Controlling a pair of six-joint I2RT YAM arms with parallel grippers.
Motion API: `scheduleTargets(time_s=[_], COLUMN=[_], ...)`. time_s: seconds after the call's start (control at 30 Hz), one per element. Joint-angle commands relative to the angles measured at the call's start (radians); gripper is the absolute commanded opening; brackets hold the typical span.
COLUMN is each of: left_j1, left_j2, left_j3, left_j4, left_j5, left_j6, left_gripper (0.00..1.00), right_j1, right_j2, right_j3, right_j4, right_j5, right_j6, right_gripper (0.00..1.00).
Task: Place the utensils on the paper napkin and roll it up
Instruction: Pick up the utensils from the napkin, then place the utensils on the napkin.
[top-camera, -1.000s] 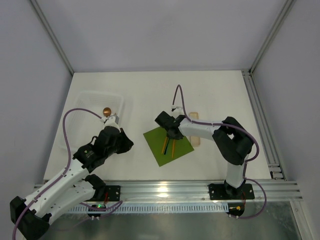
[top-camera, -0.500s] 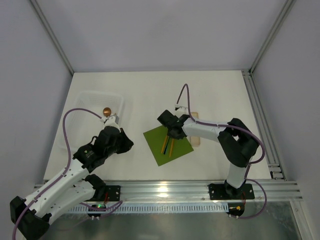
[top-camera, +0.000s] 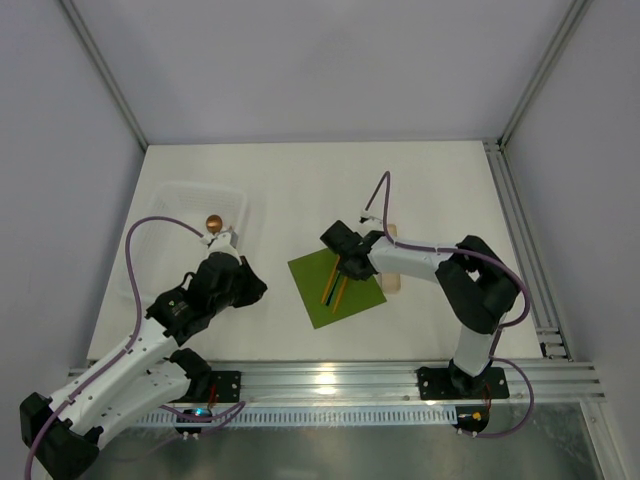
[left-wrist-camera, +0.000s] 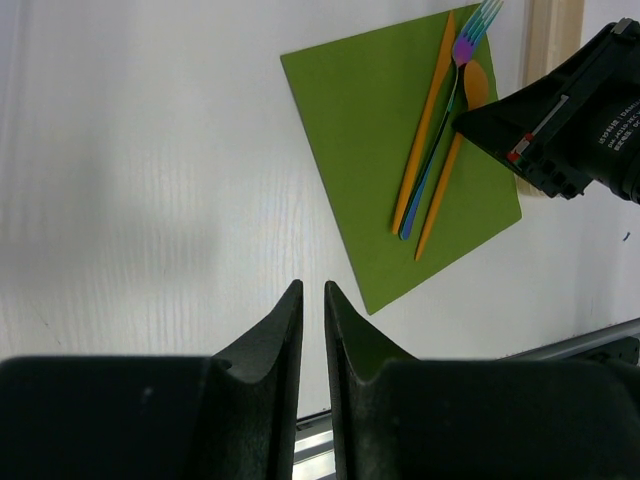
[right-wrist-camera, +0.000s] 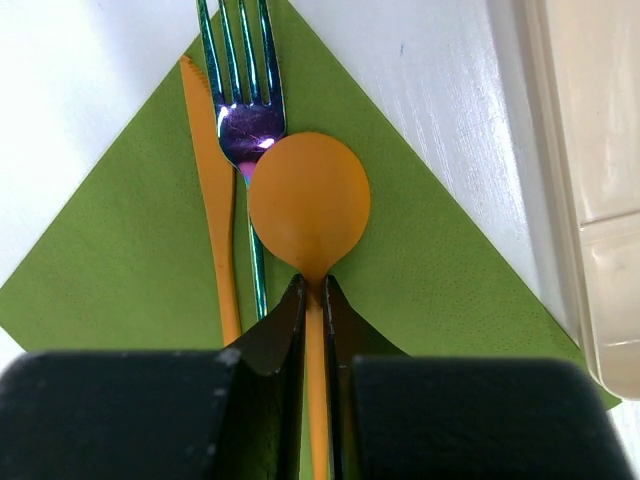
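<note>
I am keeping the left gripper nearly closed and empty near the bases; farther out, my right gripper is pinching the orange plastic spoon beside the iridescent metal fork and orange knife lying on the olive-green square paper napkin.

Plain olive-green napkin; orange spoon and knife; iridescent green-purple fork; white table; black grippers.
</note>
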Motion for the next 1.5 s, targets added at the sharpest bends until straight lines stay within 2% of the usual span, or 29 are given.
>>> scheduleTargets(time_s=[0.0, 0.97, 1.3, 1.47], left_j1=[-0.002, -0.004, -0.002, -0.002], left_j2=[-0.012, -0.013, -0.012, -0.012], left_j3=[0.002, -0.002, -0.001, 0.001], left_j4=[0.020, 0.018, 0.018, 0.018], left_j5=[-0.006, -0.008, -0.011, -0.011], left_j6=[0.011, 0.012, 0.013, 0.013], left_gripper=[0.15, 0.15, 0.16, 0.16], right_j1=[-0.010, -0.027, -0.025, -0.027], right_j2=[-0.029, -0.055, -0.017, -0.003], right_j3=[-0.005, 0.022, 0.069, 0.090], right_j4=[0.034, 0.046, 0.034, 0.026], right_j5=[0.014, 0.019, 0.020, 0.023], right_j6=[0.056, 0.098, 0.105, 0.102], right_gripper=[0.04, 0.04, 0.04, 0.09])
